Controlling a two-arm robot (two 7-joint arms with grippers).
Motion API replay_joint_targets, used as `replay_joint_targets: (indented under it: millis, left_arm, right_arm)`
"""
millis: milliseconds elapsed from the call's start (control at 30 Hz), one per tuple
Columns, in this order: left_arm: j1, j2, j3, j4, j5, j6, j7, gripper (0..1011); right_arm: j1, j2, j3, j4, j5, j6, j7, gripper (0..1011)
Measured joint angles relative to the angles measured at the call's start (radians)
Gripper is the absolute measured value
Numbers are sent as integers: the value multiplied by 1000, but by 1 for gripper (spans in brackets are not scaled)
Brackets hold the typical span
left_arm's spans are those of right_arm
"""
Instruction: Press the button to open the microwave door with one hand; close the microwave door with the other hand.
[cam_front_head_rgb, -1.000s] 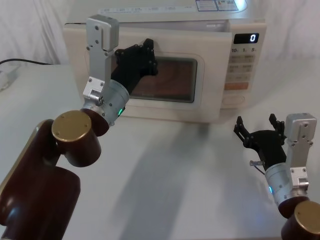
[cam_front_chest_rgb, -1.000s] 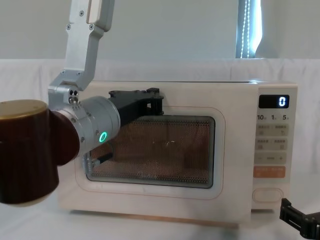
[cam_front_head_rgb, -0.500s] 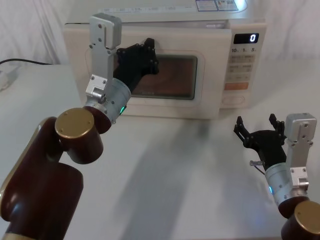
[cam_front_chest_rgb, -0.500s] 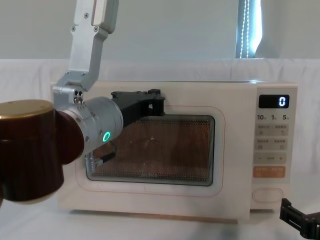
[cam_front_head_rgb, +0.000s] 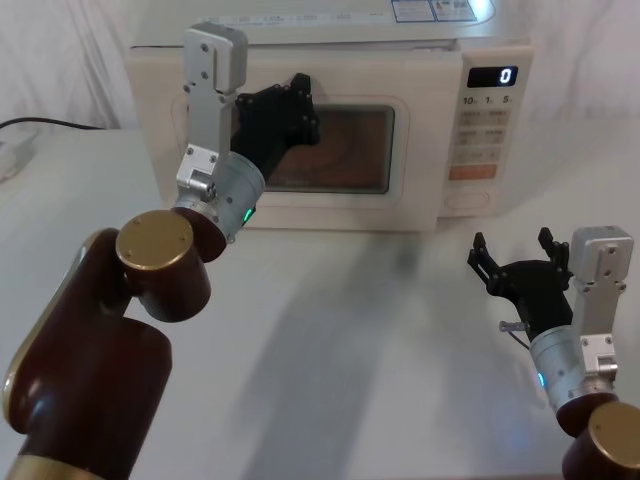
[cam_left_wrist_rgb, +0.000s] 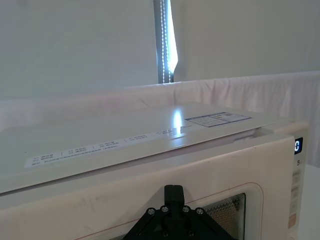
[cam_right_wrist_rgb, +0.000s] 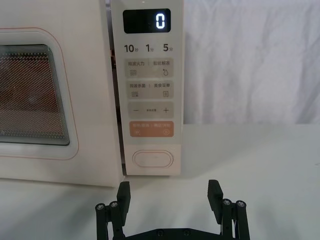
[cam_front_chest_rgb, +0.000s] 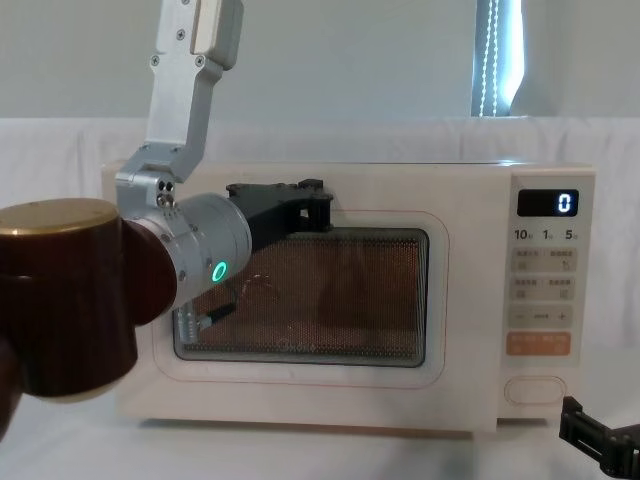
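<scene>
The microwave door (cam_front_head_rgb: 300, 150) sits nearly flush, with the left hand (cam_front_head_rgb: 285, 115) against its upper edge; its fingers are closed. The right hand (cam_right_wrist_rgb: 170, 197), fingers spread, hovers above the surface, near the button (cam_right_wrist_rgb: 152, 159). A weak push could leave the door unlatched

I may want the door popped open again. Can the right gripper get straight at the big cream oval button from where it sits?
Probably yes. The right black gripper, fingers open, sits low on the table facing the large cream oval button, with bare white tabletop between them. The left black gripper is against the cream microwave door, well aside.
</scene>
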Motion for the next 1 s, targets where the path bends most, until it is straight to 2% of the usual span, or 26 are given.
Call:
replay_joint_targets:
  millis: [1000]
  left_arm:
    - [-30,-13,-2,66,6,-39,-11,0]
  right_arm:
    - [0,0,0,0,0,0,0,1002]
